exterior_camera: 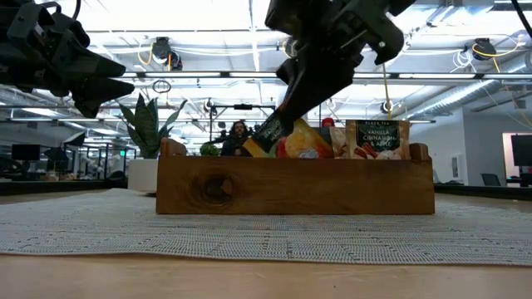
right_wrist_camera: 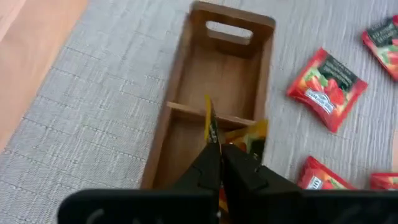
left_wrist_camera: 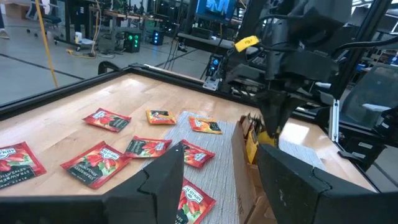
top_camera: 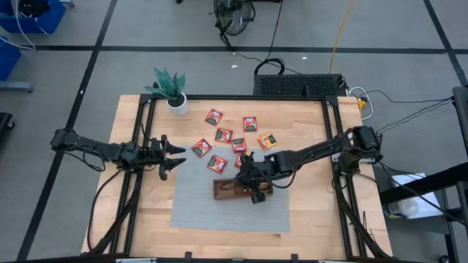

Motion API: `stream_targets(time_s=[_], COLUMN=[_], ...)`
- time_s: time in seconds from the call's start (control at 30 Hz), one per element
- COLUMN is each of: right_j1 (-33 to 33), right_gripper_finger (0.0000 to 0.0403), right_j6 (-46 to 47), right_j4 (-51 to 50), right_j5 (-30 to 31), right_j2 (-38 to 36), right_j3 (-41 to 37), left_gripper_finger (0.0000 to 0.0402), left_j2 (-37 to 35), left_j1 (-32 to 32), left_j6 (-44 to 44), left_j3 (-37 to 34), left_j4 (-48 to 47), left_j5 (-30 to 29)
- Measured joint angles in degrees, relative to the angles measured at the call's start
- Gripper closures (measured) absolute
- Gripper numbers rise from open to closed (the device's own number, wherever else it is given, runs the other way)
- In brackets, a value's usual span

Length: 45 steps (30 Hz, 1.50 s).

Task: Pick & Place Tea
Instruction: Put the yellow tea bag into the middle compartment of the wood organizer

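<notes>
High view: right gripper [top_camera: 249,177], fingers clamped on an orange-yellow tea sachet [right_wrist_camera: 211,122], over the tray [top_camera: 223,191]; left gripper [top_camera: 172,156], fingers apart, waits at 9 o'clock.

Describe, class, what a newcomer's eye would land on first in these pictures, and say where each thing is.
First, the right gripper over the wooden tray on the grey mat, shut on an orange-yellow sachet that it holds edge-on above the tray's middle compartment. Next, the red sachets scattered on the table beyond the tray. The left gripper waits open at the mat's left edge.
</notes>
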Motion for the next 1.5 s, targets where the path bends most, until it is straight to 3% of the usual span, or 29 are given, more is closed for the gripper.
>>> stream_targets(time_s=[0.23,0.4,0.67,0.97,1.23,1.5], right_j1=[4.15,6.26,6.66,10.52,13.44,13.46], right_gripper_finger=[0.0402,0.0403,0.0403,0.0403,0.0403,0.0403], right_j6=[2.77,3.54,6.75,6.34,3.43,2.46], right_j4=[5.54,17.73,40.10,65.44,97.70,100.90], right_j5=[9.09,14.81,18.55,33.01,32.06,29.73], right_j2=[-0.36,-0.36,-0.85,-3.22,-0.68,5.38], right_j3=[-1.80,-7.41,-19.18,-32.62,-44.64,-42.68], left_gripper_finger=[0.0197,0.0197,0.0197,0.0197,0.0197,0.0197], left_j2=[0.00,0.00,0.00,0.00,0.00,0.00], left_j1=[0.00,-0.02,-0.02,-0.02,-0.01,-0.02], left_j6=[0.00,0.00,0.00,0.00,0.01,0.00], left_j3=[0.00,0.00,0.00,0.00,0.00,0.00], left_j4=[0.00,-0.02,-0.02,0.07,0.06,0.19], left_j5=[-0.02,0.00,0.00,0.00,0.00,0.00])
